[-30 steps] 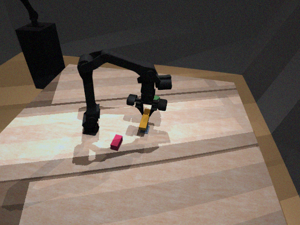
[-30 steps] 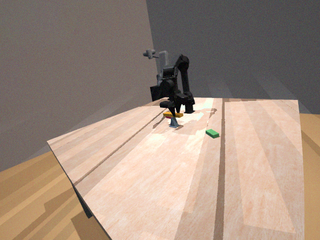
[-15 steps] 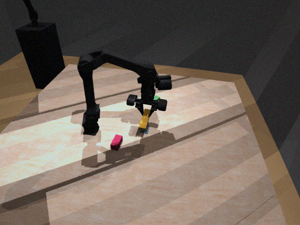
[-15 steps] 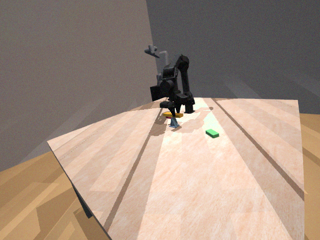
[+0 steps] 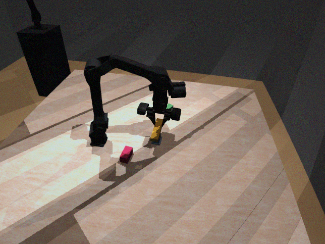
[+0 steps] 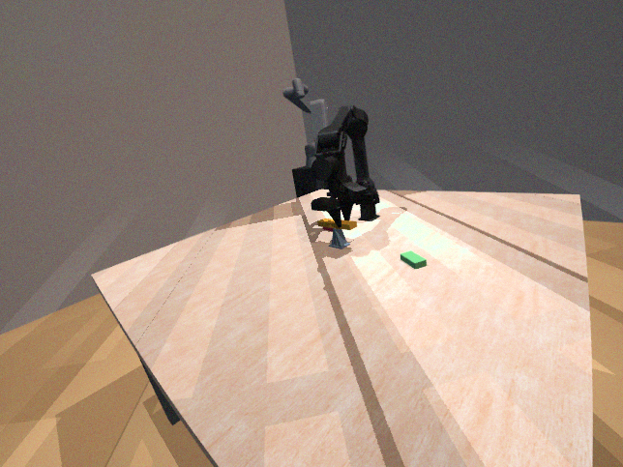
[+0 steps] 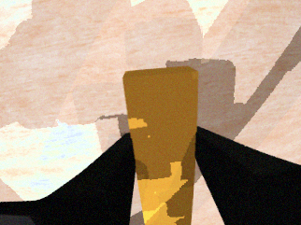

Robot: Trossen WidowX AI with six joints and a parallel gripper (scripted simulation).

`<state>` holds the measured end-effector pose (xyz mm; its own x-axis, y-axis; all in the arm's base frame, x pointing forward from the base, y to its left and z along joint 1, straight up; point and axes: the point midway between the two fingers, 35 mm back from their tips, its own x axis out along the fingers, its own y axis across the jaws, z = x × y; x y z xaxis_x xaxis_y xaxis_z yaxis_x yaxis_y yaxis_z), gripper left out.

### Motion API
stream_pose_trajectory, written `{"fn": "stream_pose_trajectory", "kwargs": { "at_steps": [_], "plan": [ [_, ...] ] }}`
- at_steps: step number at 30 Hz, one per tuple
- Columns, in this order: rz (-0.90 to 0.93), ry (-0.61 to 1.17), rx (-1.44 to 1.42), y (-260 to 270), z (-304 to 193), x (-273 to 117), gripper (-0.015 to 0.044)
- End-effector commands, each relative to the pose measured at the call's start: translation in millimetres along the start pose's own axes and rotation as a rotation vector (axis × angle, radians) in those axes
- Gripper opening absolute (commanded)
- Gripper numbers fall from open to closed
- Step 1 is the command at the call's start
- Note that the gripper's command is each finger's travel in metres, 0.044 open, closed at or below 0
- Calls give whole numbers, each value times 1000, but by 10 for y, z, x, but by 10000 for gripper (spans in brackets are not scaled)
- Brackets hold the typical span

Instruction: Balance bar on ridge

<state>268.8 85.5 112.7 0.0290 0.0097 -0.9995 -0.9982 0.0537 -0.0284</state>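
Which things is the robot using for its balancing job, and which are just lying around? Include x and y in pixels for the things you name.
For the job:
- yellow bar (image 5: pixel 156 131) (image 6: pixel 335 225) (image 7: pixel 161 101)
- gray ridge (image 5: pixel 156 143) (image 6: pixel 339 239)
- gripper (image 5: pixel 160 122) (image 6: pixel 342 222) (image 7: pixel 163 136), holding the bar

Just lying around:
- pink block (image 5: pixel 126 154)
- green block (image 5: pixel 170 106) (image 6: pixel 413 259)
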Motion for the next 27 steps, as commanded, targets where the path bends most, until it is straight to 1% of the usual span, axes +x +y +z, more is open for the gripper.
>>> {"fn": "stream_pose_trajectory", "kwargs": {
  "at_steps": [1,27],
  "plan": [
    [-1,0,0,-2,-1,6,0],
    [-1,0,0,2,-2,29,0]
  ]
}}
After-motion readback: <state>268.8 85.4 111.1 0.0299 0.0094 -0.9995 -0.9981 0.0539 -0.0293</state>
